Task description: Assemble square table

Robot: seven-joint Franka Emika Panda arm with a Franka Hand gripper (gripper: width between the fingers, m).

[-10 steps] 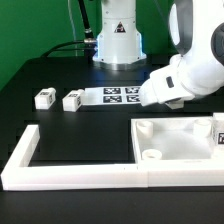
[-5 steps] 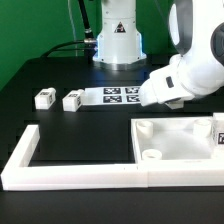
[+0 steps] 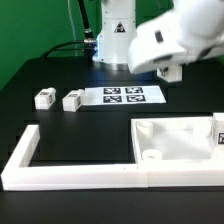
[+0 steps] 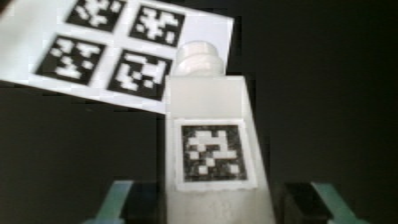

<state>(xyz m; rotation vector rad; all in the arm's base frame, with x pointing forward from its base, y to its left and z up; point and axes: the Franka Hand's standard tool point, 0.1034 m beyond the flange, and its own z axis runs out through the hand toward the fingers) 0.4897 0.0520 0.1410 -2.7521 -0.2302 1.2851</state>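
The square tabletop lies rim side up at the exterior view's right, with round corner holes showing. Two white tagged leg blocks lie at the left, and another tagged piece sits at the slab's right edge. My gripper hangs high above the table, behind the slab. In the wrist view my gripper holds a white tagged leg block between its fingers, threaded tip pointing away from the camera.
The marker board lies on the black table behind the slab and also shows in the wrist view. The long white L-shaped border wall runs along the front and left. The robot base stands at the back.
My arm has risen from low beside the marker board to high above the table, carrying the leg block up. The slab and the two loose leg blocks have not moved.
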